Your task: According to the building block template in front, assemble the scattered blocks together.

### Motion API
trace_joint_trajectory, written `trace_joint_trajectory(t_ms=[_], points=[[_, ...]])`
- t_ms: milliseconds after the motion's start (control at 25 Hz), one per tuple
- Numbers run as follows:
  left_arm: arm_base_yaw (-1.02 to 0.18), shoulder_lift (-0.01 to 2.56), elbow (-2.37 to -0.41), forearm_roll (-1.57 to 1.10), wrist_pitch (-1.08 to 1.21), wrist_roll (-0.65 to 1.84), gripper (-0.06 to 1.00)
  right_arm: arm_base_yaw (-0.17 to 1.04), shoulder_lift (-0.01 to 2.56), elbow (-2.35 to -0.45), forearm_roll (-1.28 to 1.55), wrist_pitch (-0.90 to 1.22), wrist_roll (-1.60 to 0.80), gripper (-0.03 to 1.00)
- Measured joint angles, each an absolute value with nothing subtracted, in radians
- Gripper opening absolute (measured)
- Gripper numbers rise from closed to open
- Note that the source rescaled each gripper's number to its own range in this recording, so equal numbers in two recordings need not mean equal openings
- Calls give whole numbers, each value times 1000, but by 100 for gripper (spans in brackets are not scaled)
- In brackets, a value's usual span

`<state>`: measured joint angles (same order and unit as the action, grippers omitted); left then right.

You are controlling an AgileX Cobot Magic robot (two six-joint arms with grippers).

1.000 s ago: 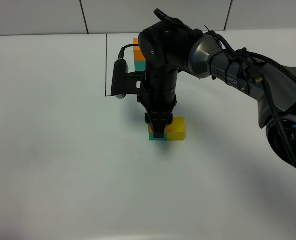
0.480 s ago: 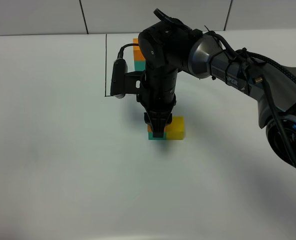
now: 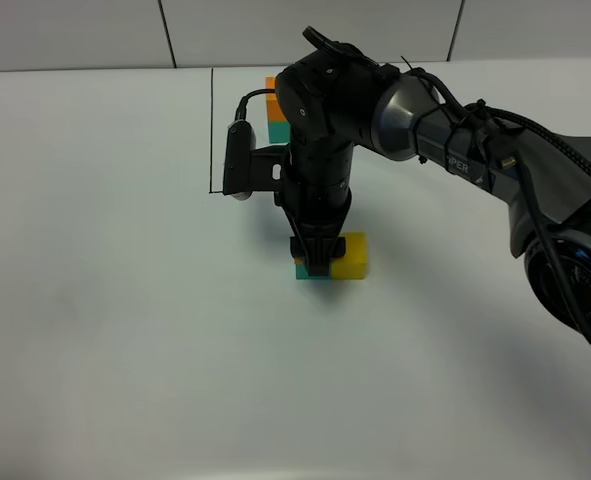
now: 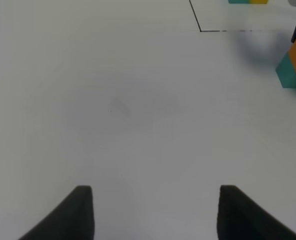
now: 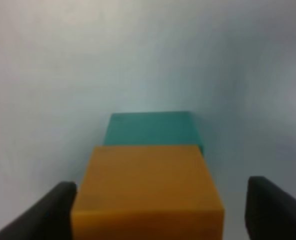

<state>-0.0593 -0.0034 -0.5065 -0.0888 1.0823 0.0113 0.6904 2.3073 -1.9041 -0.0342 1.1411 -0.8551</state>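
White table (image 3: 115, 330) with a thin black line (image 3: 212, 130), tiled wall behind; both arms' fingers spread.

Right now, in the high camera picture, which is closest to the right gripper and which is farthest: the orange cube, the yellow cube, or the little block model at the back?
1. Orange cube: at the right gripper, atop the teal cube.
2. Yellow cube: just beside the gripper, on its right in the high view.
3. Building block template: farthest, at the table's back behind the arm.
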Motion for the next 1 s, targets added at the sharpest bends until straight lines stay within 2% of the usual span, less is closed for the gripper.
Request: trace_joint_trajectory(t_ms=[240, 360, 680, 1000], points=[[-59, -3, -506, -89, 1082, 11, 21, 691, 2279, -1904, -149, 1149, -783, 87], [-59, -3, -506, -89, 1082, 11, 21, 691, 2230, -1904, -159, 1179, -739, 97], [-59, -3, -506, -89, 1082, 11, 21, 656, 2138, -1875, -23, 1211, -666, 99], [-59, -3, -506, -89, 1082, 10, 21, 512, 2009, -1608, 18, 1199, -485, 100]])
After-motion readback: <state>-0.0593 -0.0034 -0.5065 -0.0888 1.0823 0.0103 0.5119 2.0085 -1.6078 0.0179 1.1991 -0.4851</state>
